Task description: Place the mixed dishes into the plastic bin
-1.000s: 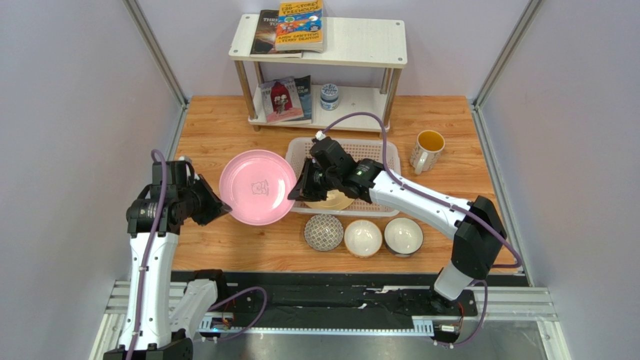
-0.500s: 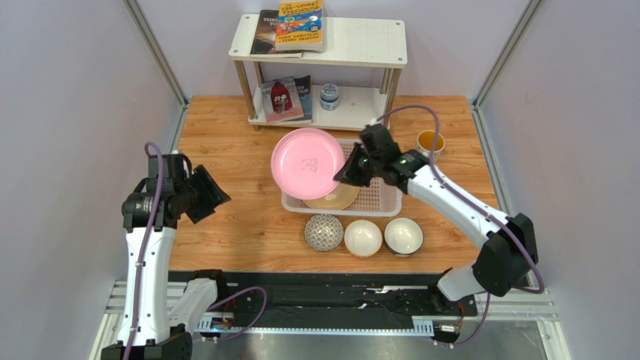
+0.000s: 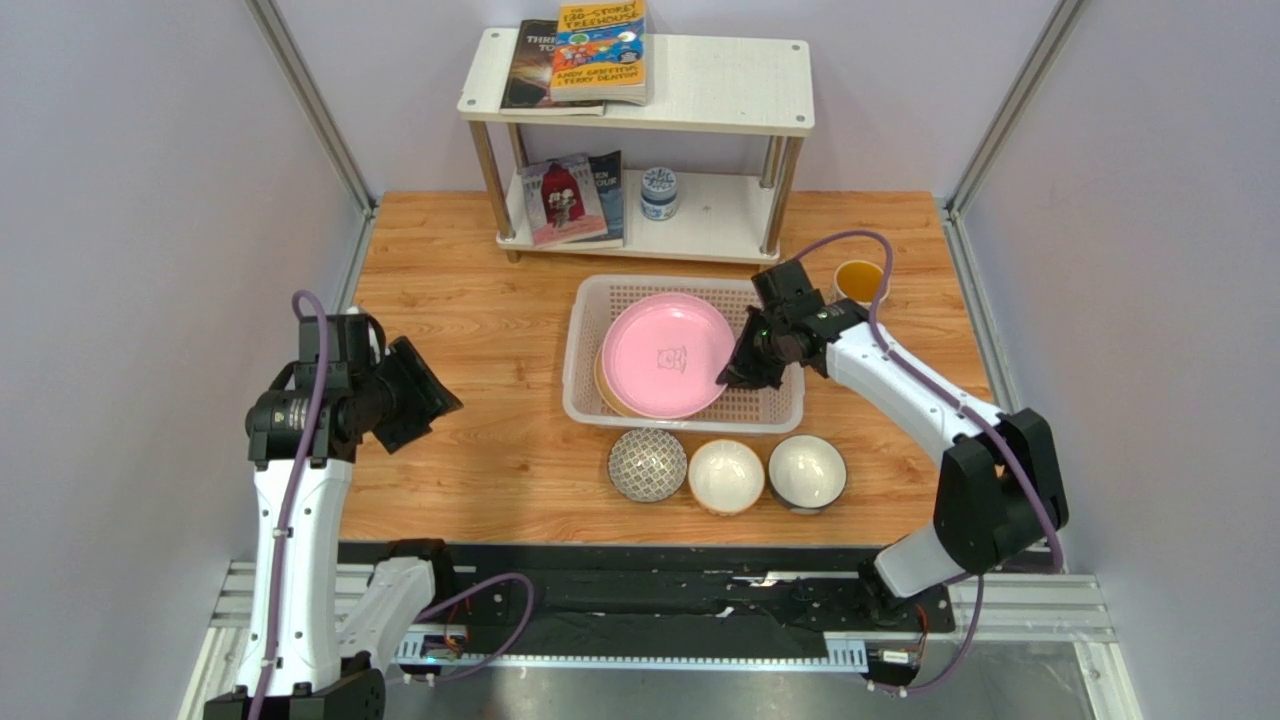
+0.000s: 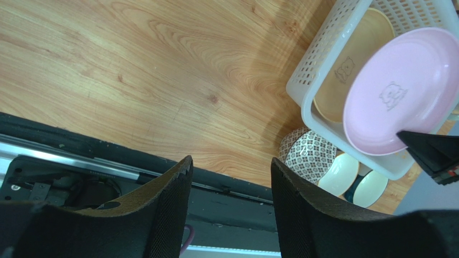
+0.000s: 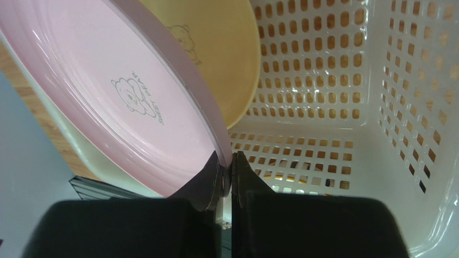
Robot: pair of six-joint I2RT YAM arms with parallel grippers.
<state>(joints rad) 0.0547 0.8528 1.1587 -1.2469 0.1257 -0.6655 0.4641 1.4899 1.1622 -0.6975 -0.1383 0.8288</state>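
Note:
My right gripper (image 3: 739,374) (image 5: 226,161) is shut on the rim of the pink plate (image 3: 666,354) (image 5: 113,91) (image 4: 401,88), held tilted over the white plastic bin (image 3: 586,318) (image 5: 334,140) (image 4: 318,80). Under it in the bin lies the pale yellow plate (image 3: 604,393) (image 5: 223,59) (image 4: 350,70). In front of the bin stand a grey patterned bowl (image 3: 648,464) (image 4: 310,156) and two white bowls (image 3: 726,476) (image 3: 807,471). A mug with a yellow inside (image 3: 858,281) sits right of the bin. Far to the left, my left gripper (image 3: 428,398) (image 4: 229,177) stands open and empty.
A white two-tier shelf (image 3: 751,90) at the back holds books (image 3: 598,53) and a small blue-white jar (image 3: 657,192). Grey walls close both sides. The black rail (image 3: 646,593) runs along the near table edge.
My right gripper has carried the pink plate from beside the left arm rightward and lowered it over the bin. The left gripper let go of the plate and opened.

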